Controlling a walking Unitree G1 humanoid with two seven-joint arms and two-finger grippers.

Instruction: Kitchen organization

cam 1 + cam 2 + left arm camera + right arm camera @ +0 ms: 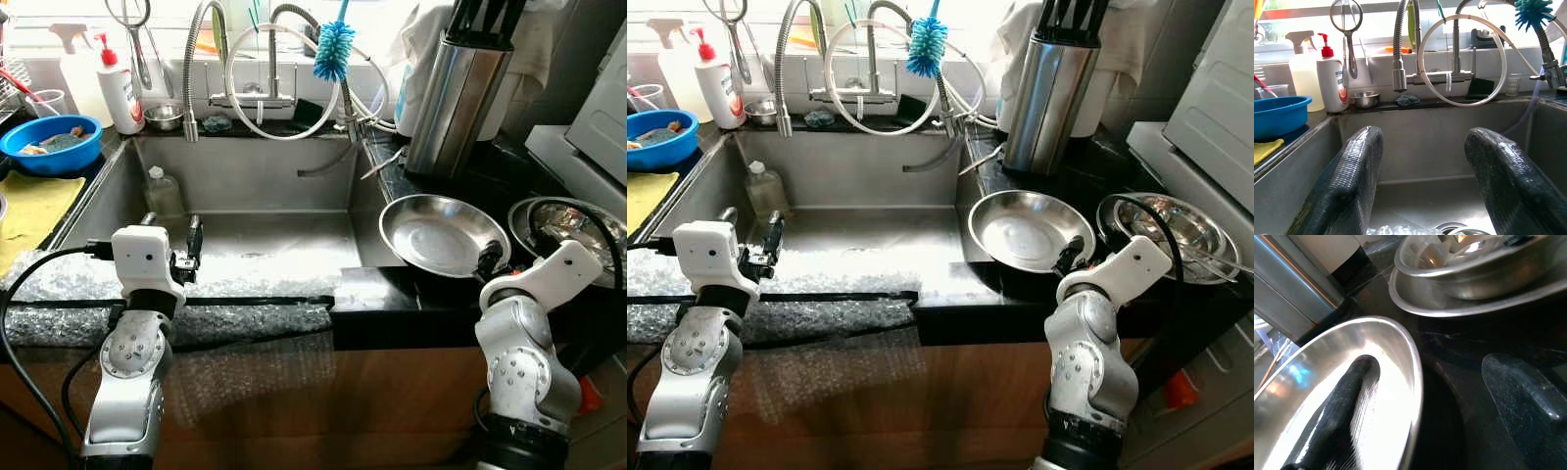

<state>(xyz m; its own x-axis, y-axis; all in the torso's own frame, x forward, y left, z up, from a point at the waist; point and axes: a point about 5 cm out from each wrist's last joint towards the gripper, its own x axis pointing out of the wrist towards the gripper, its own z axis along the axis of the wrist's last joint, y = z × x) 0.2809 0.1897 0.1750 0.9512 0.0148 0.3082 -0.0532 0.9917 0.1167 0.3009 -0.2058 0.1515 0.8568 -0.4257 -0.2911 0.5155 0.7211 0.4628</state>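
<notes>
Meanwhile, right gripper (1420, 406) straddling the rim of the steel plate (443, 233) on the black counter (392, 294) beside the sink (245, 176), fingers apart, left gripper (1425, 181) spread wide above the basin.

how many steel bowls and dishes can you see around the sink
3, possibly more. A shallow steel dish lies on the black counter right of the sink, stacked steel bowls sit farther right, their number unclear, and a small steel bowl rests on the back ledge.
</notes>
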